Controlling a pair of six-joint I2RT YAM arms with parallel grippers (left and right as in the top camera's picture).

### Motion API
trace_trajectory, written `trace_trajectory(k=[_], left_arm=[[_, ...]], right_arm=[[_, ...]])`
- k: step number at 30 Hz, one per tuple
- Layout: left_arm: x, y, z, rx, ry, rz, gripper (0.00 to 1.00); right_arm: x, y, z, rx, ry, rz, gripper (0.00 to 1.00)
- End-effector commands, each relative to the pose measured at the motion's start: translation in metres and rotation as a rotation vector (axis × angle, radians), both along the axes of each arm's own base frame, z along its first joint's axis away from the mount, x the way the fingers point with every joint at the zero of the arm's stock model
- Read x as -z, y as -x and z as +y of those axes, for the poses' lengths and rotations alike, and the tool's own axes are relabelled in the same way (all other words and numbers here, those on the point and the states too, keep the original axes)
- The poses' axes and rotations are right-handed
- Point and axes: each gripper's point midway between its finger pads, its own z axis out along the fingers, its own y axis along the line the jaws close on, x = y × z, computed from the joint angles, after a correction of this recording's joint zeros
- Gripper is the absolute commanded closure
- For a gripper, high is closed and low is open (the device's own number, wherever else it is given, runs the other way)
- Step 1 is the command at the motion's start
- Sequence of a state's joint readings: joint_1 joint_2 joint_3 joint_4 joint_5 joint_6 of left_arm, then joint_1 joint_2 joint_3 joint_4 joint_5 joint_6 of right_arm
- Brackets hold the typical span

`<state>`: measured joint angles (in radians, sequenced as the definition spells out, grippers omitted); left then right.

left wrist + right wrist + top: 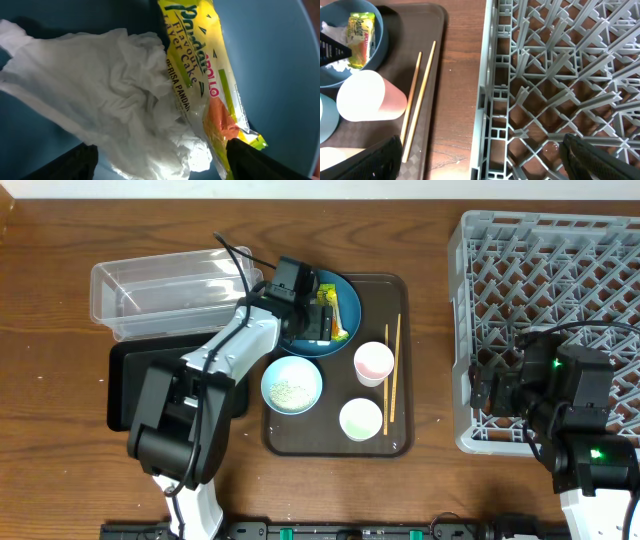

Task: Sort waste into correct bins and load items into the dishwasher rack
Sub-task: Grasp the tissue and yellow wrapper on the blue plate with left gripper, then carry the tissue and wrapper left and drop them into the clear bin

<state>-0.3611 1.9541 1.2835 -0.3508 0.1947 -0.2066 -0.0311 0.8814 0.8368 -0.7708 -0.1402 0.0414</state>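
Wooden chopsticks [387, 375] | long axis front-to-back | parallel | on brown tray [400, 442]

The left gripper [323, 320] is down over the dark-blue plate [345, 288] at the top of the brown tray [300, 435]. A yellow wrapper [345, 320] lies on the plate. The light-blue bowl [291, 370] with rice [291, 392], 2 white cups [373, 362] [361, 419] and 2 chopsticks [392, 370] sit on that tray too. The clear tub [170, 290] and black tray [125, 380] are on the left. The right gripper [487, 388] is over the grey rack [550, 270].
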Motion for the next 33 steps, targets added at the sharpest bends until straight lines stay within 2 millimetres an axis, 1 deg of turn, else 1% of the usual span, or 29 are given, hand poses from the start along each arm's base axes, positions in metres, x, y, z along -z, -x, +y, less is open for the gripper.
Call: trace_trajectory(k=[1, 4, 6, 8, 9, 10, 11, 12, 13, 15, 17, 19, 20, 21, 22, 23, 25, 27, 28, 30, 33], left_arm=[[0.006, -0.004, -0.006, 0.009, -0.021, -0.008, 0.19], [0.016, 0.000, -0.013, 0.027, -0.027, 0.006, 0.23], [0.021, 0.003, -0.017, 0.038, -0.031, 0.016, 0.35], [0.021, 0.004, -0.019, 0.043, -0.031, 0.017, 0.54], [0.020, 0.004, -0.019, 0.043, -0.030, 0.015, 0.65], [0.018, 0.003, -0.019, 0.043, -0.028, 0.009, 0.80], [0.014, 0.002, -0.018, 0.040, -0.025, 0.003, 0.90], [0.008, 0.001, -0.017, 0.035, -0.021, -0.008, 0.94], [0.000, -0.001, -0.015, 0.030, -0.015, -0.022, 0.94], [-0.023, -0.006, -0.010, 0.017, 0.002, -0.067, 0.94], [-0.053, -0.011, -0.003, -0.004, 0.023, -0.123, 0.94], [-0.088, -0.014, 0.009, -0.031, 0.047, -0.191, 0.94], [-0.100, -0.016, 0.015, -0.043, 0.054, -0.216, 0.94], [-0.119, -0.018, 0.025, -0.066, 0.064, -0.259, 0.94], [-0.132, -0.020, 0.035, -0.089, 0.063, -0.289, 0.94], [-0.145, -0.023, 0.049, -0.126, 0.052, -0.324, 0.94], [-0.161, -0.028, 0.076, -0.196, 0.022, -0.370, 0.94], [-0.167, -0.034, 0.105, -0.267, -0.003, -0.393, 0.94], [-0.168, -0.035, 0.112, -0.281, -0.005, -0.396, 0.94], [-0.163, -0.040, 0.132, -0.326, -0.015, -0.391, 0.94], [-0.148, -0.050, 0.158, -0.382, -0.031, -0.372, 0.94]], right_arm=[[-0.008, -0.001, 0.008, -0.034, -0.009, -0.021, 0.01], [-0.008, 0.000, 0.008, -0.035, -0.010, -0.019, 0.01], [-0.008, 0.000, 0.009, -0.036, -0.011, -0.018, 0.01], [-0.008, 0.000, 0.009, -0.037, -0.012, -0.017, 0.01], [-0.007, 0.000, 0.009, -0.037, -0.012, -0.016, 0.01], [-0.007, 0.001, 0.009, -0.037, -0.012, -0.015, 0.01], [-0.007, 0.001, 0.009, -0.037, -0.012, -0.015, 0.01], [-0.007, 0.001, 0.009, -0.037, -0.012, -0.015, 0.01], [-0.007, 0.001, 0.009, -0.037, -0.012, -0.015, 0.01], [-0.007, 0.001, 0.009, -0.037, -0.012, -0.015, 0.01], [-0.007, 0.001, 0.009, -0.037, -0.012, -0.015, 0.01], [-0.007, 0.001, 0.009, -0.037, -0.012, -0.015, 0.01], [-0.007, 0.001, 0.009, -0.037, -0.012, -0.015, 0.01], [-0.007, 0.001, 0.009, -0.037, -0.012, -0.015, 0.01], [-0.007, 0.000, 0.009, -0.037, -0.012, -0.016, 0.01], [-0.007, 0.000, 0.009, -0.037, -0.012, -0.016, 0.01], [-0.007, 0.000, 0.009, -0.037, -0.012, -0.016, 0.01], [-0.007, 0.000, 0.009, -0.037, -0.012, -0.016, 0.01], [-0.007, 0.001, 0.009, -0.037, -0.012, -0.015, 0.01], [-0.007, 0.001, 0.009, -0.037, -0.012, -0.015, 0.01], [-0.007, 0.001, 0.009, -0.037, -0.012, -0.015, 0.01]])
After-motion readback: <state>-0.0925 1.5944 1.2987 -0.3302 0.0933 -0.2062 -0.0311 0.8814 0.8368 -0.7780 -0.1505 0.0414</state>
